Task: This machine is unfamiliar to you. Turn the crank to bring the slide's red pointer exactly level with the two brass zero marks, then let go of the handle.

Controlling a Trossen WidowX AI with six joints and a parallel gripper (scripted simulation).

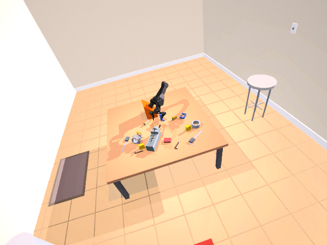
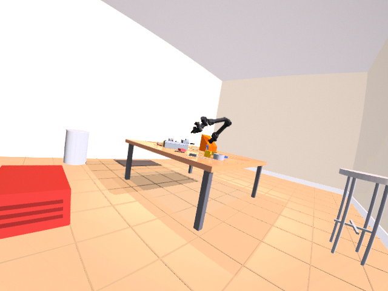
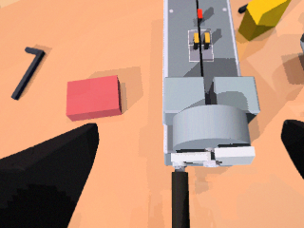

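Gripper (image 3: 190, 157) is released, jaws spread wide, nothing between them. In the wrist view its dark fingers sit at the lower left and right edges of frame, well clear of the black crank handle (image 3: 180, 199), which pokes out between them at 6 o'clock. No contact with the handle.

From the exterior view the gripper hangs in the air above the table (image 2: 237, 162), not touching anything, arm (image 2: 219, 123) bent over from its base by the orange block (image 2: 207, 143).

Handle joins a white crank arm (image 3: 211, 156) at the near end of the grey machine (image 3: 201, 81). Just past it at 12 o'clock is a grey drum (image 3: 210, 127), then two grey bearing blocks with a dark screw running up the middle of the bed.

Two brass zero marks sit further along the bed at 12 o'clock. Red pointer (image 3: 199, 13) is beyond them, nearer the top of frame, apart from the brass marks, so not level.

Around the machine: red block (image 3: 94, 96) at 9 o'clock, black hex key (image 3: 28, 71) further out at 10, yellow block (image 3: 263, 16) at 1 o'clock. In the top view the machine lies near the table middle, with a roll of tape (image 1: 195, 123) well off at 3 o'clock.
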